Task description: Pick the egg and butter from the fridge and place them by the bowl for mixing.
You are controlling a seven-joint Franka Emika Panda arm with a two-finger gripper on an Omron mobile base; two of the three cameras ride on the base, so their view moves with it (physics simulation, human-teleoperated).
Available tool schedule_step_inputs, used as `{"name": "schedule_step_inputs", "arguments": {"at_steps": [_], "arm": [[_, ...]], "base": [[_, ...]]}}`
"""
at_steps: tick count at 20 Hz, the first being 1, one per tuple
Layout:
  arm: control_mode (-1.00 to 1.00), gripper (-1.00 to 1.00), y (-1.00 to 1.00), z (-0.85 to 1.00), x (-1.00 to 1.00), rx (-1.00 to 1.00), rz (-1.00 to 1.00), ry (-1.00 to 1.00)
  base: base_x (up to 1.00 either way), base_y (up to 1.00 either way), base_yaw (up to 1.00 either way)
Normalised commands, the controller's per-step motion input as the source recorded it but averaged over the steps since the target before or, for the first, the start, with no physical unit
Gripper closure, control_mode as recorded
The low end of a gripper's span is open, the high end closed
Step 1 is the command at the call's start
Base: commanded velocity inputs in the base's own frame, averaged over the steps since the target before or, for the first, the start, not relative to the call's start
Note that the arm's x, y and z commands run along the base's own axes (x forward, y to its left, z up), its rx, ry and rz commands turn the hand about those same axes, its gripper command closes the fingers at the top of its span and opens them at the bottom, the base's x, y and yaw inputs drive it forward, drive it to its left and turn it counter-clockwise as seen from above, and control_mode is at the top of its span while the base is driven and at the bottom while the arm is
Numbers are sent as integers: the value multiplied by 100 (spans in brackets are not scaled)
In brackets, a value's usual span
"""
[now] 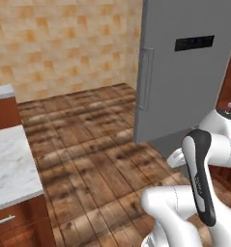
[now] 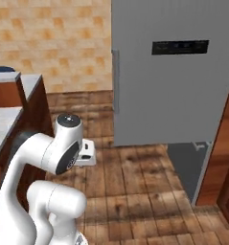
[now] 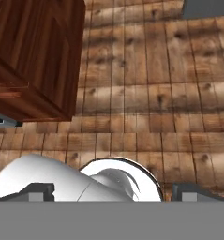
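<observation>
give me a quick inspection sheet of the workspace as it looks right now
surface: wooden plank floor in front of the robot; a marble countertop on brown cabinets at the left
job's things: fridge, tall and grey, with a dark panel on the door; egg, butter and bowl: nothing seen
clutter: nothing seen
claw: claw open, its dark tips wide apart, holding nothing, pointing down at the floor
cables: nothing seen
surroundings: tan tiled wall behind; brown wood cabinet beside the hand; brown wood panel right of the fridge
</observation>
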Motion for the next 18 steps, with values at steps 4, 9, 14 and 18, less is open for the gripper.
{"name": "schedule_step_inputs", "arguments": {"at_steps": [4, 9, 14, 18], "arm": [[100, -100, 0, 0, 0, 0, 0, 0], [100, -100, 0, 0, 0, 0, 0, 0], [100, -100, 0, 0, 0, 0, 0, 0], [100, -100, 0, 0, 0, 0, 0, 0]], "base": [[6, 67, 41], [42, 45, 7], [68, 27, -2], [78, 21, -1]]}}
